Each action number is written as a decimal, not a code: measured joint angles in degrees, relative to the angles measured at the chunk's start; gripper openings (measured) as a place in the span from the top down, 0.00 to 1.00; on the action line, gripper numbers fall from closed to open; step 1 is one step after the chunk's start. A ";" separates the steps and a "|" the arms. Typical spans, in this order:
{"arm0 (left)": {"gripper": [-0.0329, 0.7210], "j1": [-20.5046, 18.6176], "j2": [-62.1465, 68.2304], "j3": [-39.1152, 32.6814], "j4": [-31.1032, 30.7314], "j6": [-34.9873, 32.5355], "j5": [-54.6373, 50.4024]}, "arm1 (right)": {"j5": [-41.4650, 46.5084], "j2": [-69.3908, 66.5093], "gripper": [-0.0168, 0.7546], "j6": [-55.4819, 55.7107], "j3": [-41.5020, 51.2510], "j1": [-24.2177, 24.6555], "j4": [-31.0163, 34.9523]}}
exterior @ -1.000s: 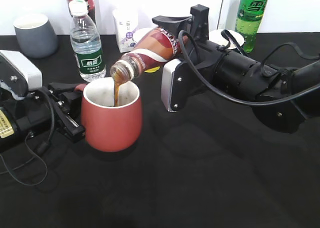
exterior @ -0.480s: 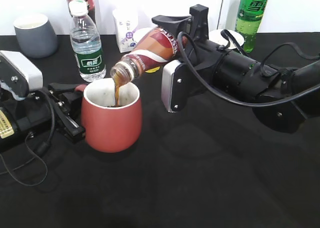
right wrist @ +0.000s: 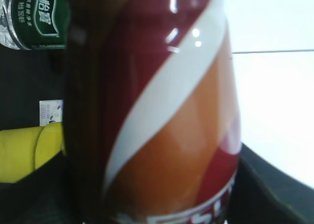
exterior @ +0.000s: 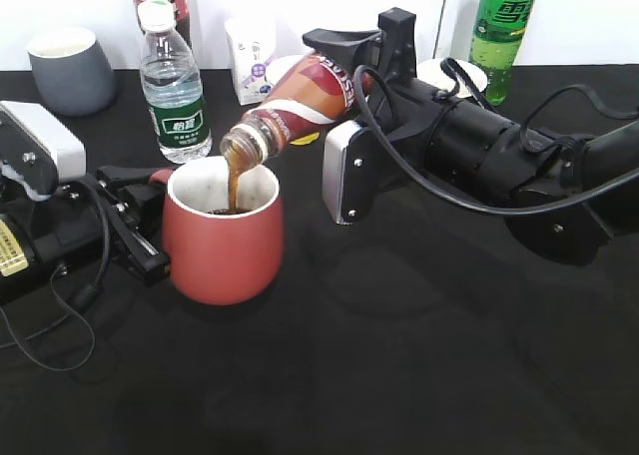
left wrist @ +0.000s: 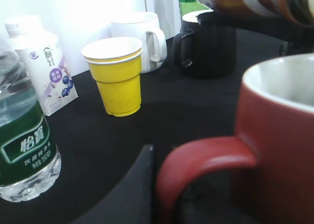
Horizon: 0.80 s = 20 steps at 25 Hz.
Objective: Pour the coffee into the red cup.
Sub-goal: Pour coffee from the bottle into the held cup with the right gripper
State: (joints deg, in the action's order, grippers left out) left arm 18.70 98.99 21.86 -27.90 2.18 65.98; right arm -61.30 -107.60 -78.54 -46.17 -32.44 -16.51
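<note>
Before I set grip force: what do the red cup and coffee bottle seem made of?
Red cup: likely ceramic, judging by its matte brick-red outside, thick rim and white inside. Coffee bottle: clear, probably plastic, though glass can't be ruled out; its wrapped label is glossy, with highlights in the right wrist view.

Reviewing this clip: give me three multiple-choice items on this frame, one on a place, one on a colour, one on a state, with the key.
1. Where is the mouth of the coffee bottle?
A. Above the red cup
B. Lying on the table
C. Inside the grey mug

2. What colour is the small paper cup seen in the left wrist view?
A. Blue
B. Yellow
C. Pink

3. What is the right claw doing?
A. Hanging open over the table
B. Shut on the water bottle
C. Shut on the coffee bottle, which is tilted

Key:
1 A, a brown stream runs from the bottle's mouth down into the cup.
2 B, its wall is plainly yellow beside the white mug.
3 C, the bottle sits tilted in the claw and fills the right wrist view.
</note>
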 joint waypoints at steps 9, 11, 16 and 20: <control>0.89 0.00 0.00 0.00 0.00 -0.05 -0.04 | 0.00 0.00 0.28 -0.17 0.00 0.00 0.00; 0.89 0.00 0.00 0.00 0.00 -0.05 -0.06 | 0.00 0.00 0.28 -0.27 0.00 0.00 0.00; 0.89 0.00 0.00 0.00 0.00 -0.05 -0.06 | -0.27 0.00 0.28 -0.41 0.00 0.00 0.00; 0.89 0.00 0.00 0.00 0.00 -0.05 -0.17 | -0.38 0.00 0.28 -0.46 0.00 0.00 0.00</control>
State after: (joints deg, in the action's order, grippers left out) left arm 18.70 98.99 21.86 -27.90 2.13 65.80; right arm -61.68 -107.60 -79.00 -46.17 -32.44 -16.51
